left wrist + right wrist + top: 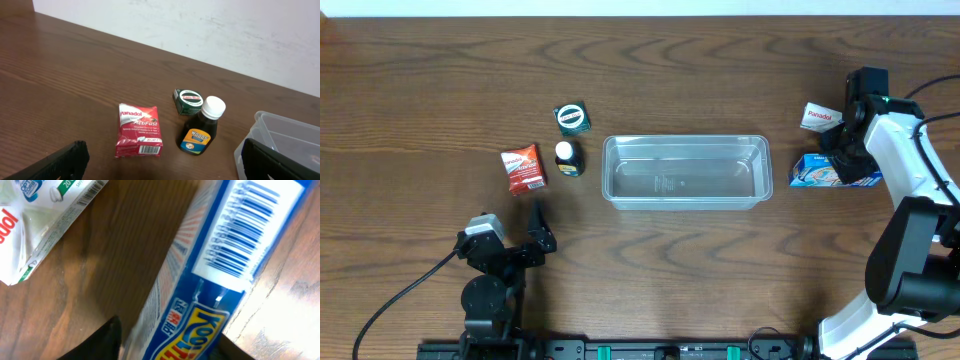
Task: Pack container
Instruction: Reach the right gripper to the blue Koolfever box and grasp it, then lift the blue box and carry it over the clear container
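Mid-desk sits the clear rectangular plastic container [720, 175]. Over by the right edge the right claw [167, 347] straddles a blue cardboard box [815, 176], grip unclear tbh; left claw [167, 165] gapes wide, front-left.

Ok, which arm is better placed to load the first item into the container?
Right. Its end effector sits over the blue box by the right end of the container, fingers flanking the box. The left end effector is open, back from the red packet and bottle.
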